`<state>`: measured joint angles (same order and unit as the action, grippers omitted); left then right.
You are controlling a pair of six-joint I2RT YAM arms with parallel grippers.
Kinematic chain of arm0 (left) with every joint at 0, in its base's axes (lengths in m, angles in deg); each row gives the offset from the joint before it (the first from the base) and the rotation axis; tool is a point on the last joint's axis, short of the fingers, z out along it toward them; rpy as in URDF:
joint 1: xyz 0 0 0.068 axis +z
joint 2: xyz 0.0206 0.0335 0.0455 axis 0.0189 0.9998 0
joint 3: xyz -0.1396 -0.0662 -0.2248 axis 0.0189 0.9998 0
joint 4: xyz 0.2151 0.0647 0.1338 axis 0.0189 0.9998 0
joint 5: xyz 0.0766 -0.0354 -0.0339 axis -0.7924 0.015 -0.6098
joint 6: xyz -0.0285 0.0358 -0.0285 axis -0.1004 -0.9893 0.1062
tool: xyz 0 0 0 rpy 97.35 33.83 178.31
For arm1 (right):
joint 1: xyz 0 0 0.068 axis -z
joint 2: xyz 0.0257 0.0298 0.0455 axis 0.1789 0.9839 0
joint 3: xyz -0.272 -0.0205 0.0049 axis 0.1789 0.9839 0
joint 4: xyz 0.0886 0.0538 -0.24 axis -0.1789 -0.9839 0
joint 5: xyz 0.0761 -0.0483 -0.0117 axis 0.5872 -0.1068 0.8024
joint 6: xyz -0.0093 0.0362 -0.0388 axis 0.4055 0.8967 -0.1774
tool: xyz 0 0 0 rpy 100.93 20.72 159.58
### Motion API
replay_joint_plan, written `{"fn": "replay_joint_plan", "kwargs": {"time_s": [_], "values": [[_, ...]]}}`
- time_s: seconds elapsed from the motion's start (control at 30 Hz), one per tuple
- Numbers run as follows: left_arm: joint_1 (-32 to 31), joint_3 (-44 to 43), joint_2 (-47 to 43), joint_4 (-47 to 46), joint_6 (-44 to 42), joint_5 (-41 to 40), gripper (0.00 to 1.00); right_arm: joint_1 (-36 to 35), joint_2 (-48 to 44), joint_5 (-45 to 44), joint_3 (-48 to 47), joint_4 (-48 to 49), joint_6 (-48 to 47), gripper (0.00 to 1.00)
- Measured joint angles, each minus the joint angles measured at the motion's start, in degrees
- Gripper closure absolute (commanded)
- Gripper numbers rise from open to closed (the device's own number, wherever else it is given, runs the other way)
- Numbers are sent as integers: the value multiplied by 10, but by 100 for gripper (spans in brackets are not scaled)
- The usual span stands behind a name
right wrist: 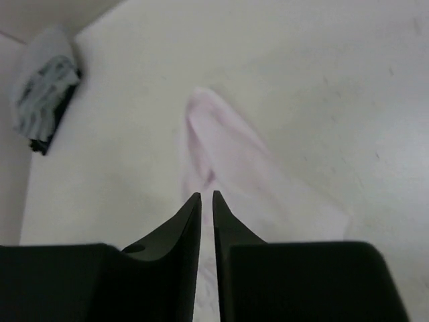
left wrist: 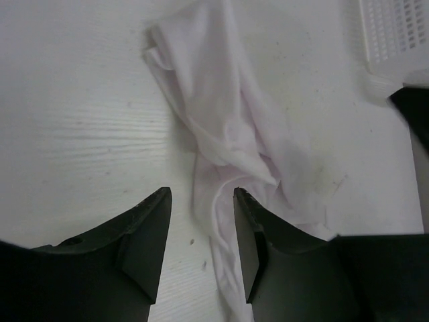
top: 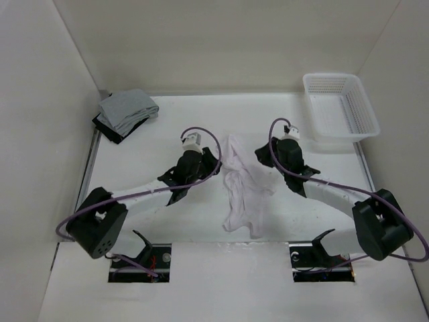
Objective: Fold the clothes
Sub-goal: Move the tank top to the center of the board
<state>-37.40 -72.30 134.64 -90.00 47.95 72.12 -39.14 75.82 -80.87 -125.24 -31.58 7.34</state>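
The top [top: 242, 188] lies crumpled in a long heap in the middle of the surface [top: 167, 134], between my two arms. It is well apart from the white basket [top: 338, 142] at the far right, whose mesh floor I can see. My left gripper [left wrist: 201, 194] hovers at the top's edge with jaws partly open; the right gripper [right wrist: 206, 196] has jaws parted just a slit, grasping nothing.

Table [top: 167, 131]: white surface with faint wood grain.
Tank top [top: 242, 188]: white, crumpled lengthwise at centre, running from 12 to 6 o'clock.
Folded garments [top: 126, 114]: grey over black, stacked at 10 o'clock.
Basket [top: 338, 143]: white perforated plastic, at 2 o'clock.
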Motion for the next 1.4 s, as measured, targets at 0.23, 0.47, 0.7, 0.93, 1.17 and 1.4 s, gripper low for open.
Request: {"fn": "replay_joint_plan", "kwargs": {"time_s": [0.23, 0.47, 0.7, 0.93, 1.17, 1.4], "values": [[-42, -85, 106, -6, -9, -14, 56, -5, 5, -14, 114, -26, 16, 61], [-61, -125, 171, 0, -3, -14, 56, -9, -9, -20, 130, -16, 28, 51], [-62, -156, 219, 4, -2, -19, 64, -5, 36, -19, 128, -5, 35, 57], [-55, -176, 236, 4, -5, -24, 88, 5, 73, -15, 87, -8, 45, 88], [-6, -191, 240, 4, -8, -12, 100, 11, 75, -20, 38, -21, 34, 97], [136, -367, 220, 29, 10, 46, 100, 46, 87, 3, -294, -86, -35, 97]]}}
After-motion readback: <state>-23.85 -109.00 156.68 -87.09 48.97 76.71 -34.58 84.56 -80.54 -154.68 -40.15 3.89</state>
